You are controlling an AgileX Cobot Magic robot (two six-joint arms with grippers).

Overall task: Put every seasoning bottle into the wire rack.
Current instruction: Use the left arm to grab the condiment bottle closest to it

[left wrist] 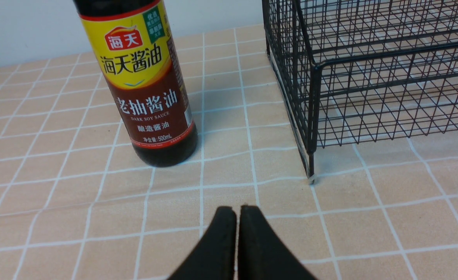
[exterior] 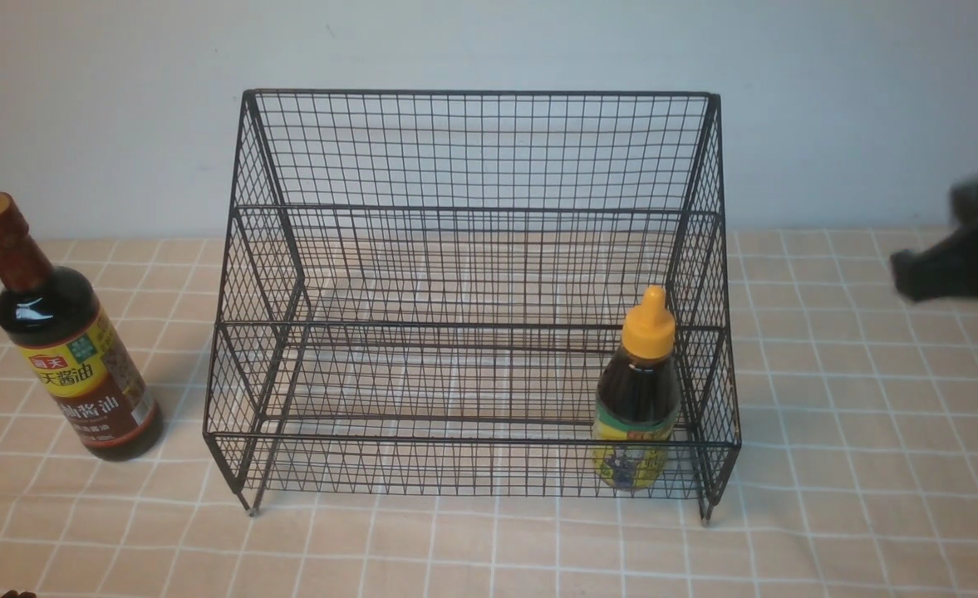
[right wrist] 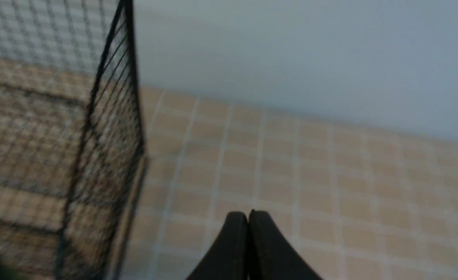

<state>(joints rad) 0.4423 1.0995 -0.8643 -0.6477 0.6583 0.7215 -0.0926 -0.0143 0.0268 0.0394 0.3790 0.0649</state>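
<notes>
The black wire rack stands mid-table. The squat bottle with the pointed yellow-orange cap stands upright inside it, at the front right corner of the lower step. The tall bottle with the red-brown neck stands upright on the cloth left of the rack; its label shows in the left wrist view, beside the rack's corner. My left gripper is shut and empty, low over the cloth short of the tall bottle. My right gripper is shut and empty, right of the rack's side; it shows blurred at the front view's right edge.
A tan checked tablecloth covers the table. A pale wall rises close behind the rack. A small dark object peeks in at the front view's bottom left edge.
</notes>
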